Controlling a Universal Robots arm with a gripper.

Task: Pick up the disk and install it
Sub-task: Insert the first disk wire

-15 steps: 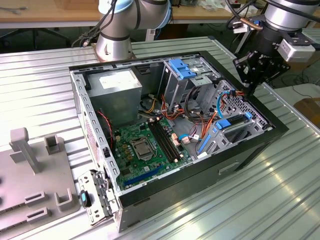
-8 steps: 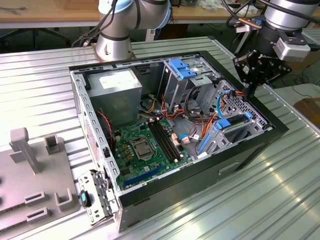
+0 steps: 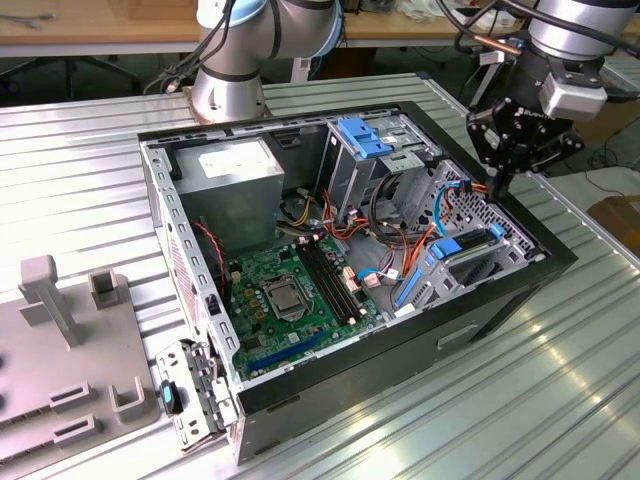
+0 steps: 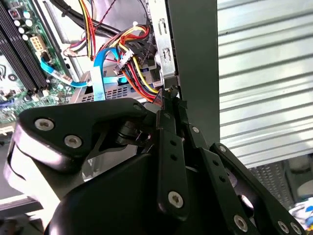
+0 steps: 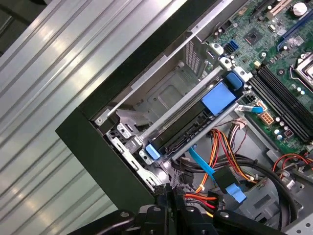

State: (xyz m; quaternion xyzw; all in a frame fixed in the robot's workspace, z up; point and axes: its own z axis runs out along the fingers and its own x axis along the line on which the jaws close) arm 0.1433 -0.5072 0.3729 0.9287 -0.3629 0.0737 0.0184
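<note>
The disk (image 5: pixel 188 131) has a dark face and blue plastic pieces at its ends. It sits in the metal bay at the corner of the open computer case (image 3: pixel 500 300). In the exterior view the disk (image 3: pixel 466 262) lies low on the case's right side. My gripper (image 3: pixel 499 187) hangs just above the case's right wall, a little beyond the disk and not touching it. In both wrist views its fingers (image 4: pixel 166 127) are pressed together, holding a bundle of red, yellow and orange cables. The gripper (image 5: pixel 168 195) points down.
The motherboard (image 3: pixel 285 290) lies on the case floor. A grey power-supply box (image 3: pixel 235 175) and a blue-topped drive cage (image 3: pixel 368 140) stand at the back. A grey fixture plate (image 3: pixel 70 350) lies at the exterior view's left, on the ribbed metal table (image 3: pixel 560 400).
</note>
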